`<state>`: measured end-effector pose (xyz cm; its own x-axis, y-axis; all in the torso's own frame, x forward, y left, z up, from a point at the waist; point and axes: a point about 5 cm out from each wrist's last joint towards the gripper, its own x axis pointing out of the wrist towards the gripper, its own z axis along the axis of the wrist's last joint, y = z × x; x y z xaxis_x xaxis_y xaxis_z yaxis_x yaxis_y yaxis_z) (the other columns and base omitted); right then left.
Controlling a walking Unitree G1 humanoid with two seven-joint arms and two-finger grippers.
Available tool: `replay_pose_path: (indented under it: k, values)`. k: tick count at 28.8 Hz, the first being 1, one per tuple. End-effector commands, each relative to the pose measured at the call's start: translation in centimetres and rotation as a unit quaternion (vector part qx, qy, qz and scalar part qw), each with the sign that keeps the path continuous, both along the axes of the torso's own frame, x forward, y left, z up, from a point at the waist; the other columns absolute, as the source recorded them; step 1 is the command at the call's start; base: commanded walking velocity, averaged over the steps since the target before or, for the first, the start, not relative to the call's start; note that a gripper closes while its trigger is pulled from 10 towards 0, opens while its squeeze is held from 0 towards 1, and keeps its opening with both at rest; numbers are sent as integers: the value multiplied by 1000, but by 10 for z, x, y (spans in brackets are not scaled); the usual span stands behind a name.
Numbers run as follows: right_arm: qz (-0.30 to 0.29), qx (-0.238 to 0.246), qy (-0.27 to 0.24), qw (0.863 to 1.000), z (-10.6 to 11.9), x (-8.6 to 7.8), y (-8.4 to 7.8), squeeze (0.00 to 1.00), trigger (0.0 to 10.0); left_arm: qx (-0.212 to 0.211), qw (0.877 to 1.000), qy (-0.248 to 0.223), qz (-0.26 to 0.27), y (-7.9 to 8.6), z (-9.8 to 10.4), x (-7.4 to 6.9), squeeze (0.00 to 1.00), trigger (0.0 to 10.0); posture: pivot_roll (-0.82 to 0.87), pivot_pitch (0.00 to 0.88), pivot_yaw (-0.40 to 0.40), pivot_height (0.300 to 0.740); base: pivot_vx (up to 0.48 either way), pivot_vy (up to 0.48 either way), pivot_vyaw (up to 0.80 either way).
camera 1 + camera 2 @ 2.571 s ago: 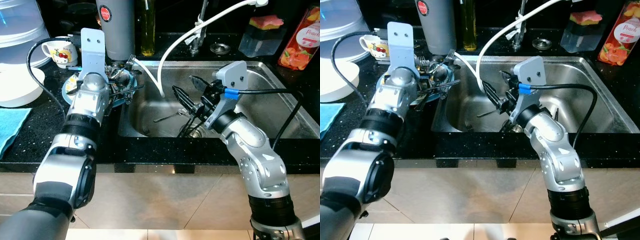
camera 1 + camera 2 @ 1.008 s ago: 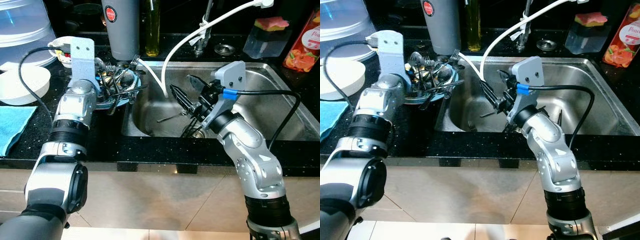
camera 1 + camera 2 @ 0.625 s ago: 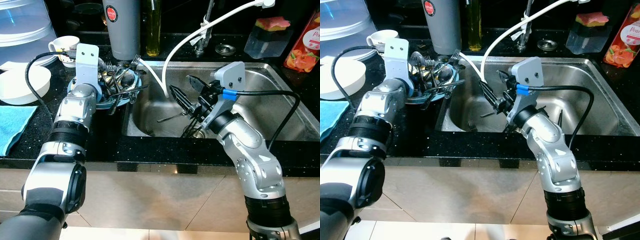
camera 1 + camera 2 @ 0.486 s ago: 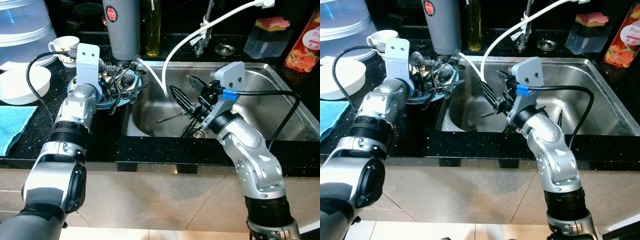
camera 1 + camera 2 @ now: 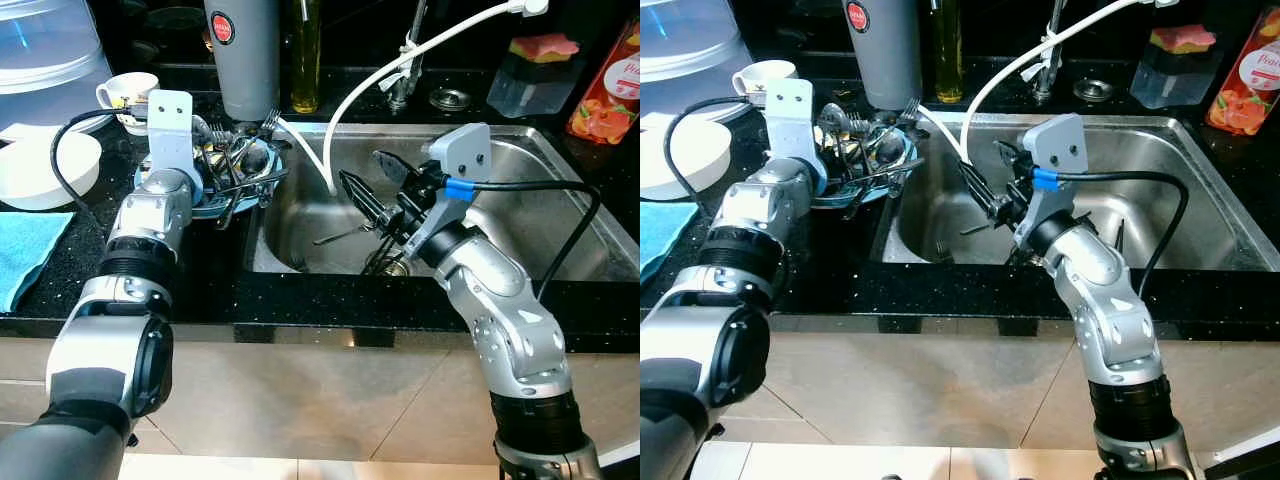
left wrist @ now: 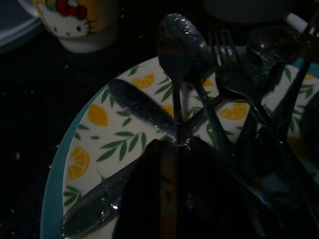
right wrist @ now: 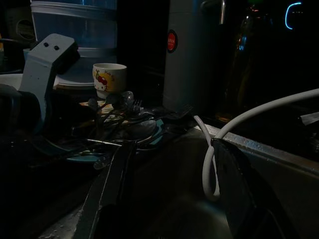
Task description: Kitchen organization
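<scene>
Our left gripper sits over the plate of cutlery on the worktop, left of the sink. The wrist view has a spoon running straight out from between the jaws, long axis in line with them, bowl at the far end; they look closed on its handle. Our right gripper hangs jaws apart over the sink, well away, so we judge the left arm nearer.

The left gripper is a dark blur in its wrist view, so whether it grips the spoon cannot be told. Beneath it, the plate runs off the picture's edge, cutlery covering only part of it
</scene>
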<state>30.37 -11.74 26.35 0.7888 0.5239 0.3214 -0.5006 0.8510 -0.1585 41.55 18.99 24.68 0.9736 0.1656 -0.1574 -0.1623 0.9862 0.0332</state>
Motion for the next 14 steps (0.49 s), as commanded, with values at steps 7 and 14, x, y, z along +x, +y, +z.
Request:
replay_pose_path:
  k: [7, 14]
  values:
    - [-1, 1, -7, 1000, 3, -1, -1, 0, 10000, -57, 998, 18, 19, 9, -3, 0, 0, 0, 65, 72, 24, 740, 0, 0, 0]
    - [-2, 2, -8, 1000, 3, -1, -1, 0, 10000, -58, 998, 17, 26, 11, -4, 1, 0, 0, 64, 70, 27, 740, 0, 0, 0]
